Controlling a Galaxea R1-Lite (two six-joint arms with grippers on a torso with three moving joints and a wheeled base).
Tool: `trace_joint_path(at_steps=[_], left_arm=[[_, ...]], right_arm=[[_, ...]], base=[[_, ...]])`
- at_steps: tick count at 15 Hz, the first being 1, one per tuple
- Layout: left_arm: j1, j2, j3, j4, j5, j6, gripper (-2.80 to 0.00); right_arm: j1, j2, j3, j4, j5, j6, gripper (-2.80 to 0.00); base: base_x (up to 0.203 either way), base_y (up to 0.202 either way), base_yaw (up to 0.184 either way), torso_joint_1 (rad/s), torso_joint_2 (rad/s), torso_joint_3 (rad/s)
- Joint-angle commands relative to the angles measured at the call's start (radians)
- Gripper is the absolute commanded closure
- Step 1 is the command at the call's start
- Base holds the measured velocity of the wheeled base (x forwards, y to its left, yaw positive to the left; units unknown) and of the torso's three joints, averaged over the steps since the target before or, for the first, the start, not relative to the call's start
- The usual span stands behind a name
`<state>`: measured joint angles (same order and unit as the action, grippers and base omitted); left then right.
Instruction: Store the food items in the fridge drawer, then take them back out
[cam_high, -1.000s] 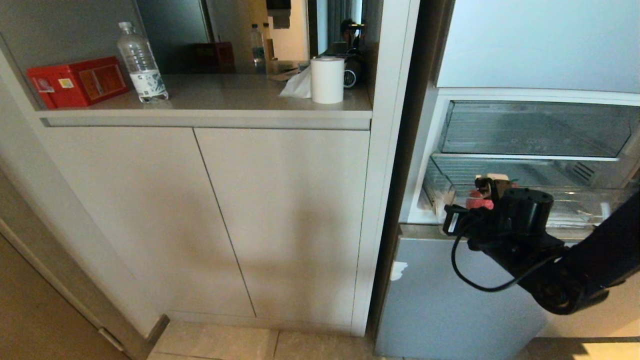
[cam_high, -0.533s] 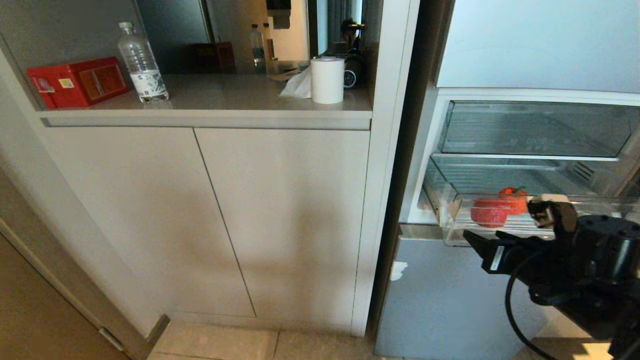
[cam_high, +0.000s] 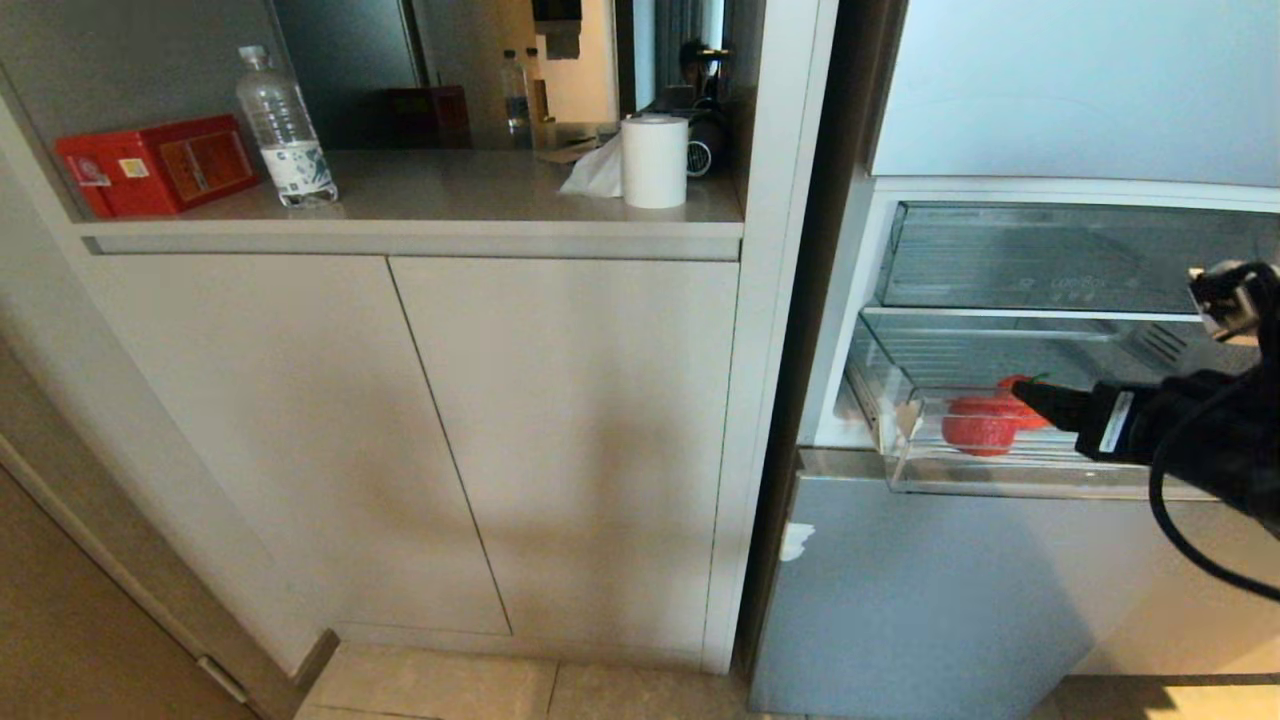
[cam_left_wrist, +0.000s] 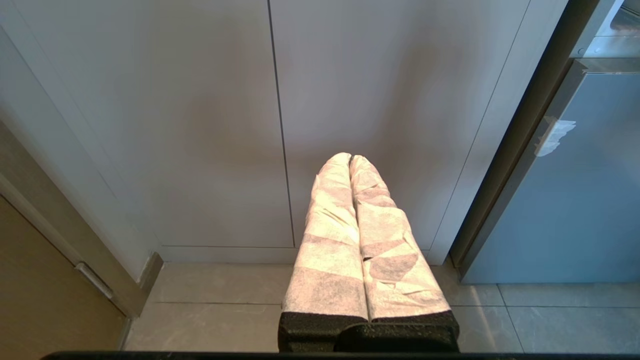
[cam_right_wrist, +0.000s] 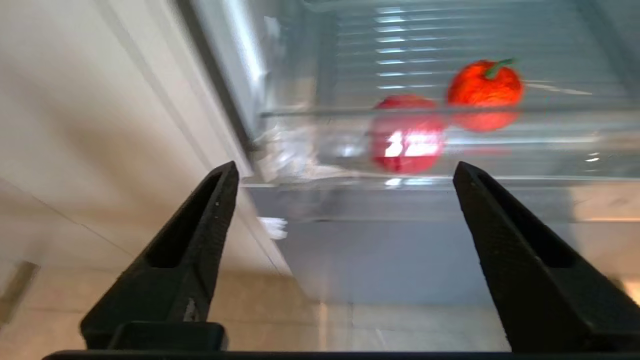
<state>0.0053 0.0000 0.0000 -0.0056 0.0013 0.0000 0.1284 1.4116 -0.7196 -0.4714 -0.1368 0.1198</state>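
The wide, shallow, clear plastic fridge drawer (cam_high: 1000, 470) stands pulled out above the silver-blue fridge door panel (cam_high: 900, 580). The black right gripper (cam_right_wrist: 345, 175) hangs just outside its front lip, fingers spread wide, holding nothing. Inside lie the dull pinkish-red round fruit (cam_high: 978, 425) and, behind it, the bright red green-stemmed piece (cam_right_wrist: 484, 85). The left gripper (cam_left_wrist: 350, 157), fingers wrapped in white, pressed together, faces the pale cabinet doors (cam_left_wrist: 200, 125).

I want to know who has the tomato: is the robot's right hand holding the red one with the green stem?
No, the right gripper's fingers are spread wide with nothing between them, and the stemmed red piece sits in the clear drawer.
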Motion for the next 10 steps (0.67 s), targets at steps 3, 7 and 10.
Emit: trace_joint_path(at_steps=[3,7,10], left_arm=[[0.001,0.002,0.0,-0.001,0.0,0.0,0.0],[0.001,0.002,0.002,-0.001,0.0,0.0,0.0],[0.001,0.002,0.0,-0.001,0.0,0.0,0.0]], right_arm=[[-0.077,0.299,-0.355,0.211,0.035,-0.041,-2.8],[-0.095,0.479,-0.6,0.462,0.045,-0.061,-2.8],[-0.108,0.528,-0.684,0.647,0.048,-0.082,-2.8]], base=[[0.0,0.0,0.0,0.0,0.0,0.0],[0.0,0.0,0.0,0.0,0.0,0.0],[0.0,0.0,0.0,0.0,0.0,0.0]])
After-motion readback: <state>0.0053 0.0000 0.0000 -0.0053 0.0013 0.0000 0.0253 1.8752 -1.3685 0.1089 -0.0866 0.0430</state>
